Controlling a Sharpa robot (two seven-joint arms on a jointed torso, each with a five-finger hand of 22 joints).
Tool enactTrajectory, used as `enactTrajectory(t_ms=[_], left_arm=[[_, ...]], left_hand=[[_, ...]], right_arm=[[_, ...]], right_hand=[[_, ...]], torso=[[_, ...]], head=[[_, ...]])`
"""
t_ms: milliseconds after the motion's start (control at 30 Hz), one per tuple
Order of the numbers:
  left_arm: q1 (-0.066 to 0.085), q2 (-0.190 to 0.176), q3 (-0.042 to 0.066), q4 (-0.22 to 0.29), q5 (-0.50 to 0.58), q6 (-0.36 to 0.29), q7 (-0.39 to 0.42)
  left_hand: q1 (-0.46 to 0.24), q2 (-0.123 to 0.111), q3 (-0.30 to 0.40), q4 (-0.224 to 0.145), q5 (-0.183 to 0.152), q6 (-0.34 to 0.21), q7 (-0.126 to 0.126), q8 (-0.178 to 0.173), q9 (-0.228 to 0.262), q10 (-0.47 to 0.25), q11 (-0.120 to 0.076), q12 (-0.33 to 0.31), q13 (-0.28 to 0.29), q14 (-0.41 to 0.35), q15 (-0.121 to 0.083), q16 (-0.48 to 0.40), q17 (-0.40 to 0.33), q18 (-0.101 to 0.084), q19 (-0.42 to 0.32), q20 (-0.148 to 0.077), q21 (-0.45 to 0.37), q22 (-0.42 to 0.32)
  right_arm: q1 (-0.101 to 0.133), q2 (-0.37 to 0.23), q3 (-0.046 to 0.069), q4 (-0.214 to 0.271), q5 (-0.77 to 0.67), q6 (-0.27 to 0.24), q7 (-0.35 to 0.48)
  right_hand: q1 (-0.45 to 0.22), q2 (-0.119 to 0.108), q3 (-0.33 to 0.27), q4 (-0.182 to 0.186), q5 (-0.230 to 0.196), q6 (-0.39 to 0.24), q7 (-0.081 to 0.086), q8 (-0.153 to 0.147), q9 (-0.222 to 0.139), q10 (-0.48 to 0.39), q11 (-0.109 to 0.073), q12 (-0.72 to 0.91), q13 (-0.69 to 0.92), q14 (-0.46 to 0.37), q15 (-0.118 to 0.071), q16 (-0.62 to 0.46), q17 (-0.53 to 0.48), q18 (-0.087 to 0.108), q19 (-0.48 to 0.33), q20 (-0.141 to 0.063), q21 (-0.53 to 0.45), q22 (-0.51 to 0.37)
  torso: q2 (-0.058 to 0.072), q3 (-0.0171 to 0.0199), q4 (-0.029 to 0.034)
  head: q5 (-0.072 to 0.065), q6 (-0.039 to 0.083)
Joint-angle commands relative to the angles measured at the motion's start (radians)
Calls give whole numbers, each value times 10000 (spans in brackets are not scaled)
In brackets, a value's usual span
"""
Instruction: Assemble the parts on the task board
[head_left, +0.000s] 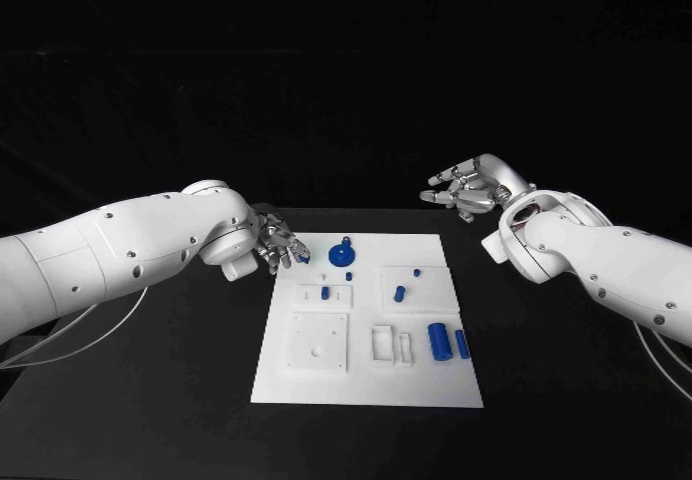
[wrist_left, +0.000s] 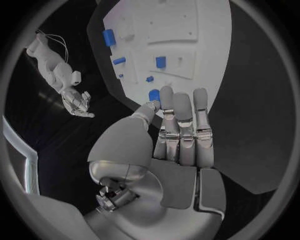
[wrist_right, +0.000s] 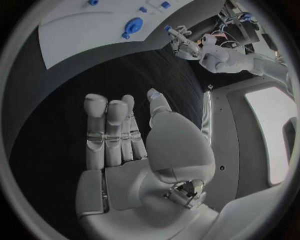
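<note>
Table (head_left: 173, 420): matte black, flat.
Task board (head_left: 433, 385): white rect. plate, smooth, mid-table, long side running away from the robot; shallow raised blocks and recesses moulded in it.
Round part (head_left: 342, 254): blue, disc-shaped w/ a small knob sticking out, at the board's far edge, nearer the left arm.
Cylinder part (head_left: 437, 339): blue, smooth, lying on its side on the board's near-right area; a slimmer blue bar (head_left: 462, 343) just beside it, nearer the board's right edge.
Small parts: blue block (head_left: 326, 292) in the white holder mid-left; blue piece (head_left: 401, 294) on the square block mid-right; tiny blue peg (head_left: 417, 271) beyond it.
Left hand (head_left: 277, 246): silver metal, jointed, glossy; at the board's far-left corner, close to the round part. Fingers (wrist_left: 183, 120) straight, side by side, holding a small blue piece at the thumb tip in wrist view.
Right hand (head_left: 469, 190): silver, raised beyond the board's far-right corner, well apart from it; fingers (wrist_right: 106, 127) extended, near together, thumb apart, palm bare, nothing held.
Arms: white, smooth rounded shells.
</note>
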Motion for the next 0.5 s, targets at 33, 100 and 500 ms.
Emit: enactTrajectory(t_ms=[33, 100, 500], left_arm=[[40, -219, -53, 521, 298, -314, -298], [42, -348, -138, 757, 251, -399, -319], [-76, -710, -637, 1608, -362, -895, -353]], left_hand=[[-92, 28, 753, -818, 63, 1168, -739, 11, 445, 397, -163, 35, -18, 53, -10, 27, 14, -73, -30, -18, 53, 221], [-97, 26, 750, -815, 63, 1167, -739, 10, 442, 397, -163, 36, -18, 54, -10, 27, 15, -73, -31, -17, 55, 220], [-168, -41, 746, -840, 169, 1281, -774, 18, 363, 398, -190, 179, 9, 97, -24, 94, 83, -73, -17, -26, 124, 217]], right_arm=[[-29, -15, 6, -5, -2, 111, 28], [-41, -21, 6, -7, -1, 106, 29], [-84, -112, 6, 50, 18, 97, 11]], right_hand=[[-24, 57, -3, 53, 53, -69, 30, -14, 1, 57, 0, 2, -10, 10, -34, 17, -13, 72, 473, -74, -21, 613], [-24, 57, -3, 53, 53, -69, 30, -14, 1, 57, 0, 2, -10, 10, -34, 17, -13, 72, 473, -74, -21, 613], [-20, 38, 0, 86, 141, -93, 34, -15, 1, 59, 1, 1, -11, 15, -35, 17, -14, 73, 476, -74, -34, 610]], torso=[[-57, -12, 41], [-61, -14, 54], [-141, -9, 152]], head=[[1, -54], [1, -62], [-44, -174]])
